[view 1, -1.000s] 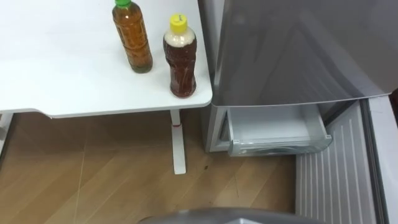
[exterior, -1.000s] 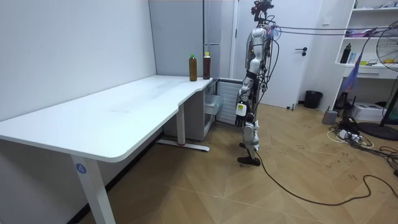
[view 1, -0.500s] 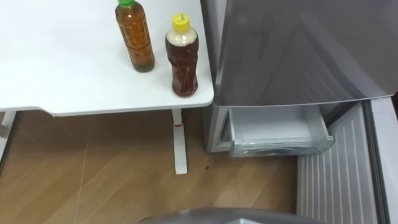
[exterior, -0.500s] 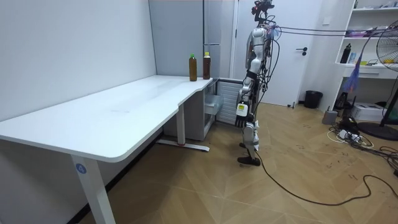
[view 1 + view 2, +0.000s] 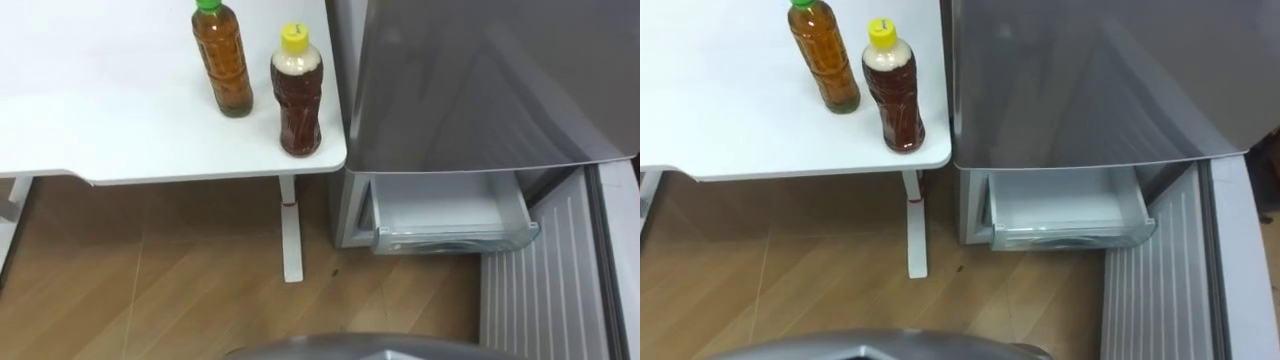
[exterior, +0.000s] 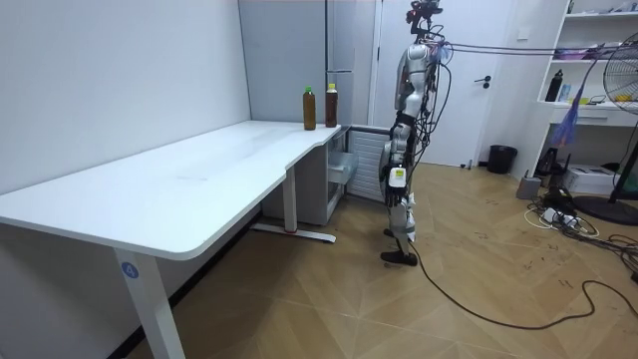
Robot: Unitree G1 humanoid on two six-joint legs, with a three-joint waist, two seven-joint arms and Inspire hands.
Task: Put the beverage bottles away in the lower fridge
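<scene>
Left eye view: green-capped bottle (image 5: 222, 60) and yellow-capped bottle (image 5: 297, 92) upright, upper centre, on white worktop (image 5: 100, 110); open fridge drawer (image 5: 450, 212) lower right. Room view: robot hand (image 6: 396, 178) hanging, grip cannot be told.

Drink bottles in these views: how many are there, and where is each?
2. The green-capped bottle stands farther back on the white table; the yellow-capped bottle stands near its corner beside the fridge. Others may be hidden.

Office-like room; long white desk (image 6: 199, 172), grey fridge (image 5: 480, 80), shelving (image 6: 588, 104), standing fan (image 6: 623, 65), wood floor (image 6: 449, 299)
</scene>
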